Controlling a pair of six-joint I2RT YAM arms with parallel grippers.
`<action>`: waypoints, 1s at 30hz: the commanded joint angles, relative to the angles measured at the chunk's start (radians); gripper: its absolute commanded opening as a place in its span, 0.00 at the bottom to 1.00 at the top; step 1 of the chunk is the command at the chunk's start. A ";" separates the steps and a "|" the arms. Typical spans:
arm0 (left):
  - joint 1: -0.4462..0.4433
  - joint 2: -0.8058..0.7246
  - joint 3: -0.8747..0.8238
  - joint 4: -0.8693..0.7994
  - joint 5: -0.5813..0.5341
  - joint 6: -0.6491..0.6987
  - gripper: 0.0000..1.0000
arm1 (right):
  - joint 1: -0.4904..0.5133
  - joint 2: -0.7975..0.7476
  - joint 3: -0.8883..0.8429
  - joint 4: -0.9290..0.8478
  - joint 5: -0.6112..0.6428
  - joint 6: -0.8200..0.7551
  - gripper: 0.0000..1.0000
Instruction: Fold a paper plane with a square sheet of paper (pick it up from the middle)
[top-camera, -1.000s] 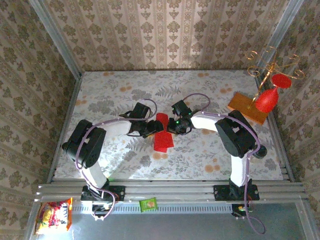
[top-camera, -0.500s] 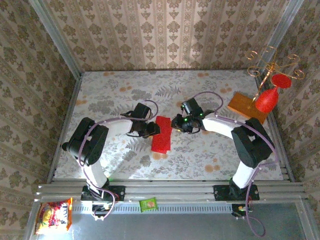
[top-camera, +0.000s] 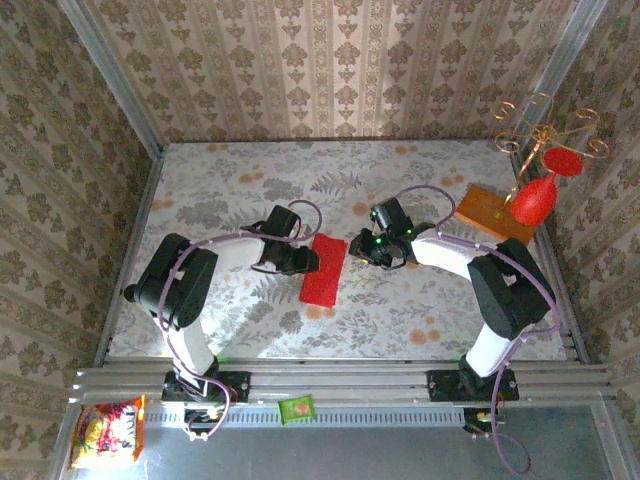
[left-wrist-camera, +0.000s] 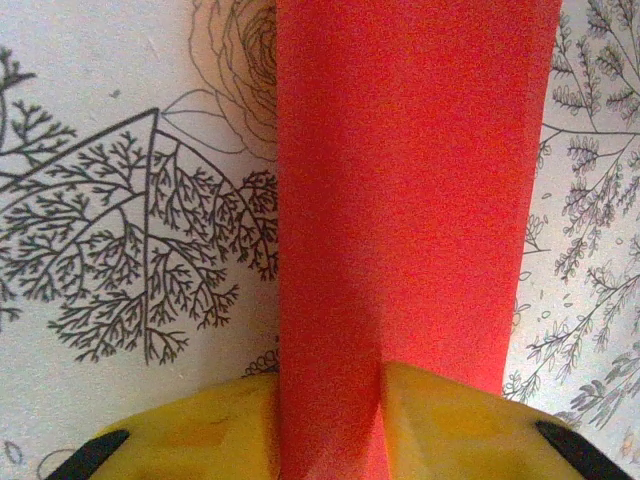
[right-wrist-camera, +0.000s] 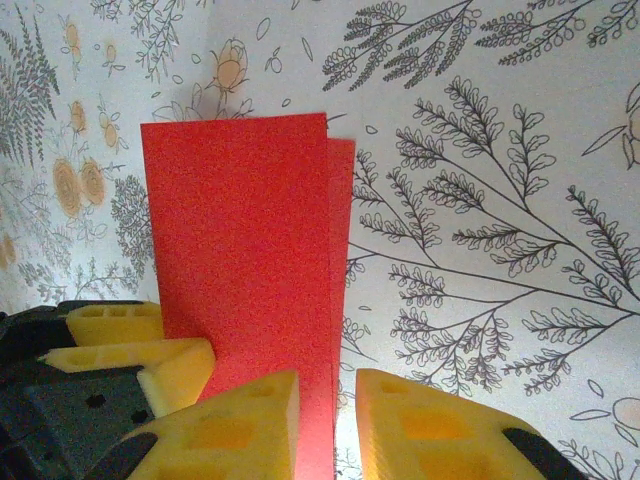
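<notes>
The square sheet of paper (top-camera: 324, 270) lies mid-table as a bright red rectangle folded in half. My left gripper (top-camera: 306, 262) sits at its left edge. In the left wrist view the paper (left-wrist-camera: 410, 180) runs down between the yellow fingers (left-wrist-camera: 190, 440), and my left gripper (left-wrist-camera: 332, 375) is part open over the flat paper. My right gripper (top-camera: 361, 247) hovers just off the right edge. In the right wrist view the paper (right-wrist-camera: 240, 220) shows two slightly offset layers. My right gripper (right-wrist-camera: 327, 385) is open over that edge, bare table showing in the gap.
An orange-brown wooden board (top-camera: 493, 216) lies at the back right with a red goblet ornament (top-camera: 534, 200) and a gold wire stand (top-camera: 547, 128). Patterned walls enclose the table. A snack packet (top-camera: 105, 432) and a green packet (top-camera: 296, 408) lie below the front rail.
My right gripper has let go of the paper, opened a little and drawn back to the right. My left gripper has closed in. The raised flap has come down into a flat rectangle.
</notes>
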 joint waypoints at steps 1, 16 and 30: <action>-0.016 0.068 -0.002 -0.035 0.013 0.084 0.32 | 0.001 -0.031 -0.022 -0.002 0.032 0.015 0.24; -0.018 0.106 0.009 -0.055 -0.020 0.157 0.29 | 0.013 -0.048 -0.064 0.046 0.040 0.044 0.24; -0.021 0.131 0.025 -0.065 -0.002 0.202 0.29 | 0.023 -0.046 -0.080 0.070 0.052 0.064 0.24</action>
